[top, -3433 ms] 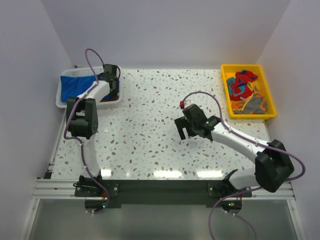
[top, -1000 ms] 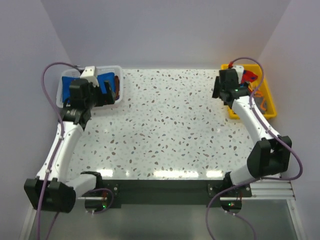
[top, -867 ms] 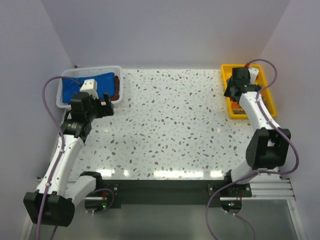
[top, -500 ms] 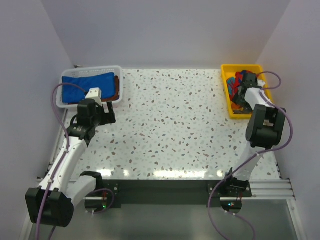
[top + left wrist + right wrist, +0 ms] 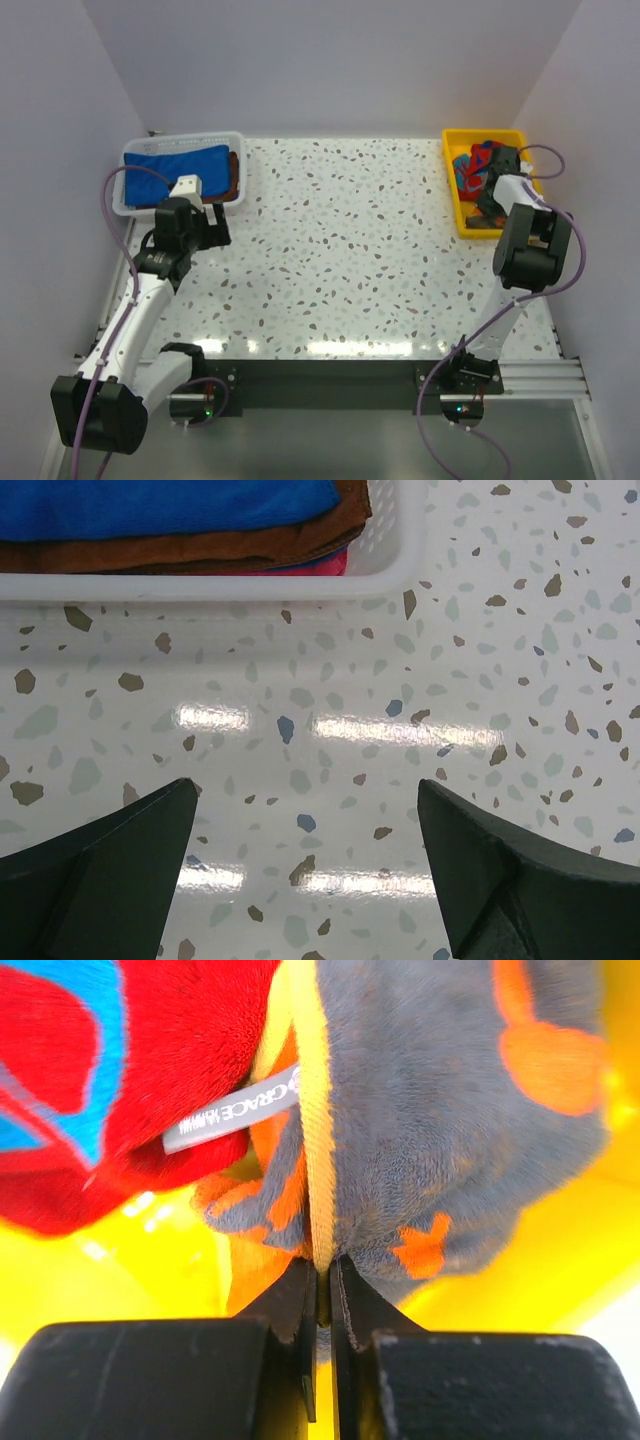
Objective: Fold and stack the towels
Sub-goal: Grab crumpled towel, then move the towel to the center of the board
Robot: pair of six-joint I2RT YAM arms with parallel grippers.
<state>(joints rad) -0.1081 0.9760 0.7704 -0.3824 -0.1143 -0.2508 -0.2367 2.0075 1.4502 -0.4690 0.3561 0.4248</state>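
White lattice basket (image 5: 200, 585) is seen at far left, on the speckled table (image 5: 520, 680). Folded towels are stacked inside it: blue towel (image 5: 150, 500) on top, rust-brown towel (image 5: 200, 548) under it, and a pink-red edge (image 5: 318, 564) at the bottom (which cloth cannot be told). Left gripper (image 5: 310, 815) is held just in front of the basket's near wall, over bare table. Its jaws are spread wide, with nothing between them, and the basket is not touched.

Far right, at the back corner, the yellow tray (image 5: 90, 1290) is set. Red towel with blue patches (image 5: 130, 1050) is crumpled in it. Grey-and-orange towel (image 5: 450, 1100) is bunched just beside it, touching. A grey label (image 5: 235, 1110) reading GRACE is seen between the two. Right gripper (image 5: 323, 1295) is lowered into the tray and clamped tight on the grey-and-orange towel. The towel's yellow hem is pinched between the fingertips, and the rest of the cloth is left in the tray.
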